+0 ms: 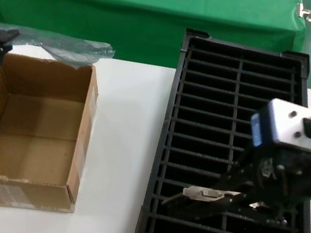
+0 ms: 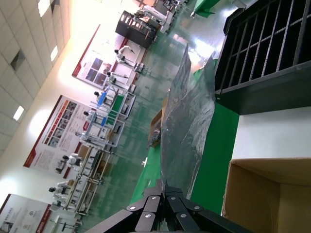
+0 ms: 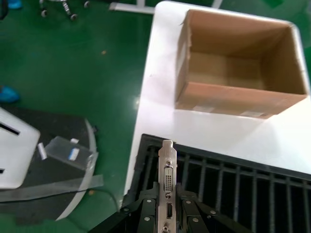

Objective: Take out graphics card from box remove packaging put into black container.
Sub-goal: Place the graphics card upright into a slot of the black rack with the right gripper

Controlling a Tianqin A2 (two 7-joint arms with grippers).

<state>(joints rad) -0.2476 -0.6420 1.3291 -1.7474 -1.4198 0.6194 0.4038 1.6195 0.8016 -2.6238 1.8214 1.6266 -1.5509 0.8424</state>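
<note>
**A:** Currently on record, item one: small dark graphics card with a narrow silver metal end bracket point(image 3: 166, 179). Location: clamped between the closed fingers of the right gripper point(image 1: 213, 199), low over the near rows of the large black plastic slotted container point(image 1: 173, 125). Whether the board has entered a slot cannot be told.

**B:** Item two?

**A:** Thin, crinkly, translucent grey plastic packaging point(image 1: 65, 46). Location: pinched in the closed left gripper point(image 2: 164, 198), hanging past the far left corner of the brown corrugated cardboard box point(image 1: 83, 140), which shows nothing inside. Box and container stand apart on the white table point(image 1: 120, 146).

**B:** Risks, right side?

**A:** Misalignment, in my judgement. The card is held roughly edge-on over the ribs; if it goes down without being lined up with one gap, the bracket or board edge could catch a rib and jam, or ride up in the fingers. A release made too high could leave it lying across the ribs instead of seated.

**B:** Left side?

**A:** Minor. The bag is light and slack; if dropped here, it may drape over the box rim.
</note>
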